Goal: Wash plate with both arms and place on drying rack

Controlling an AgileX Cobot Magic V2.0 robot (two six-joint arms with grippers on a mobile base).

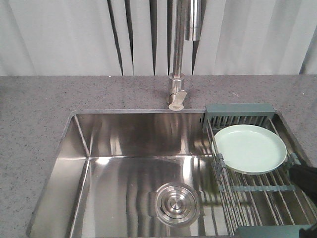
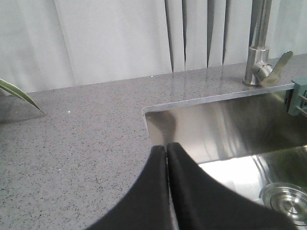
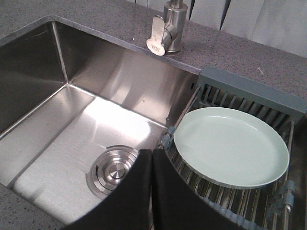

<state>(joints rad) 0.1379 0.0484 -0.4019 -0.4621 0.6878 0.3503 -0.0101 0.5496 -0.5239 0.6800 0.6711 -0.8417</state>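
**A:** So what have we got here? Biggest thing we see is the speckled grey stone worktop [image 1: 34,129], with the shiny stainless steel sink basin [image 1: 124,168] sunk into it and a round steel drain cover [image 1: 177,203] on the basin floor.

**B:** Yep, and the tall brushed-steel faucet [image 1: 177,74] stands on the worktop behind the basin, pale pleated curtains [image 1: 59,34] behind that. Over the right end of the sink we see the metal-wire drying rack with dark grey-green plastic end pieces [image 1: 240,113].

**A:** Where's the plate?

**B:** The round pale mint-green plate [image 1: 250,148] lies flat on the rack wires, just in front of the slotted far end piece. Nothing's touching it.

**A:** And the arms?

**B:** Left black end effector [image 2: 166,149] sits over the worktop at the basin's left corner, fingers pressed together, empty. Right black end effector [image 3: 151,152] hangs over the basin just beside the plate, also closed on nothing.
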